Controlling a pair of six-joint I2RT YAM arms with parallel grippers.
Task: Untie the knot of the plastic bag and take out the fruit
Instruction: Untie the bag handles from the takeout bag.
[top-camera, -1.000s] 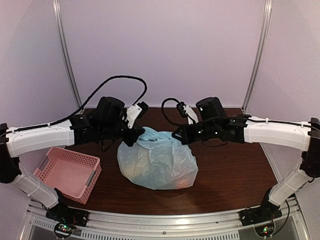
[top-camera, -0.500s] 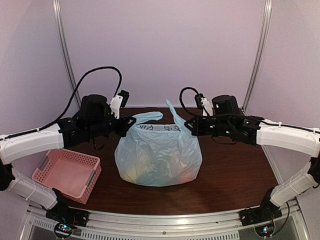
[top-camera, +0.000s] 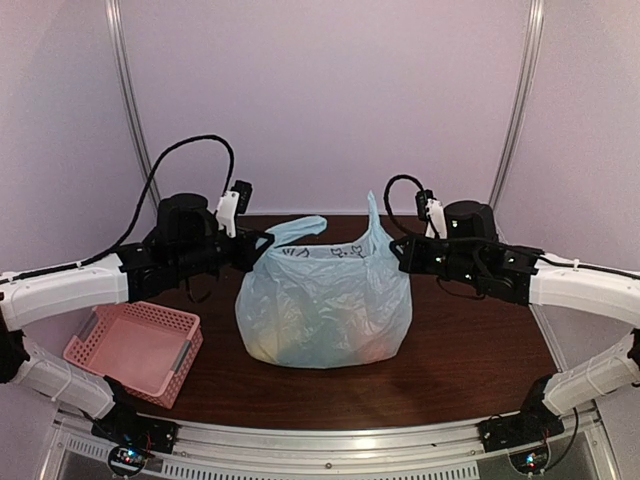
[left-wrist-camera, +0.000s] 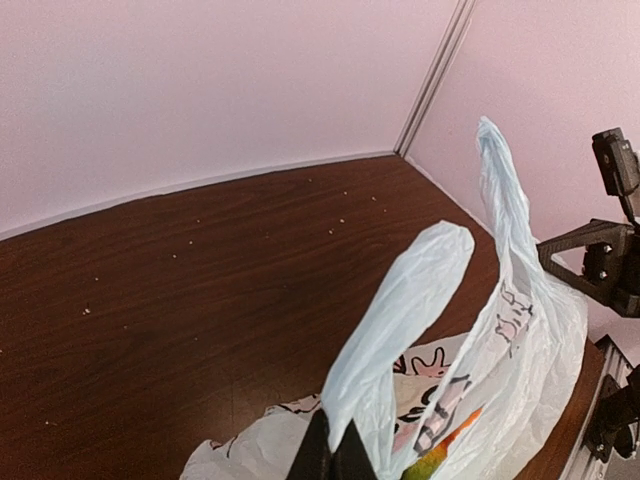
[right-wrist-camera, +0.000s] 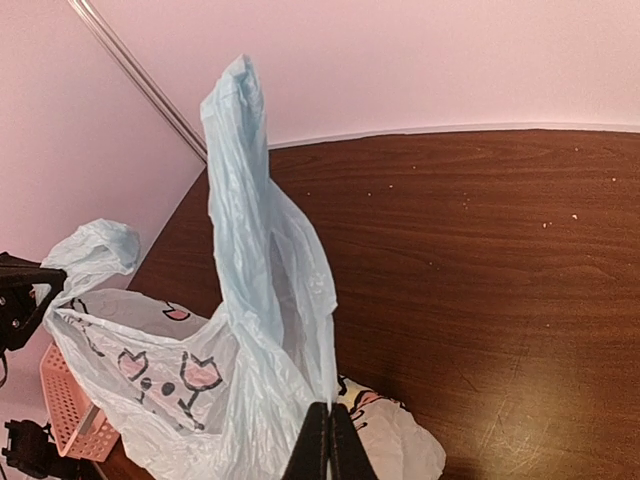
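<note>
Pale blue-green plastic made up the bag (top-camera: 320, 310), which was seen sitting in the middle of the dark wooden table (top-camera: 480, 340), its mouth pulled wide between the two arms. The left gripper (top-camera: 264, 243) was closed tight on the bag's left rim, at the foot of one handle loop (left-wrist-camera: 400, 310). From the left wrist, the black fingertips (left-wrist-camera: 310, 460) were seen pressed together with thin film pinched between them. The right gripper (top-camera: 396, 249) was likewise clamped on the opposite rim, below the other handle loop (right-wrist-camera: 245, 180), which stood upright. The two loops were held well apart, untied. Dark cartoon prints (right-wrist-camera: 190, 375) were visible on the plastic. Fruit (top-camera: 268, 345) lay inside the bag, made out as faint yellow and orange shapes through the film near its base and seen directly through the open mouth; separate pieces could not be counted. A pink perforated basket (top-camera: 135, 345) was seen on the table to the left of the bag, apart from it.
</note>
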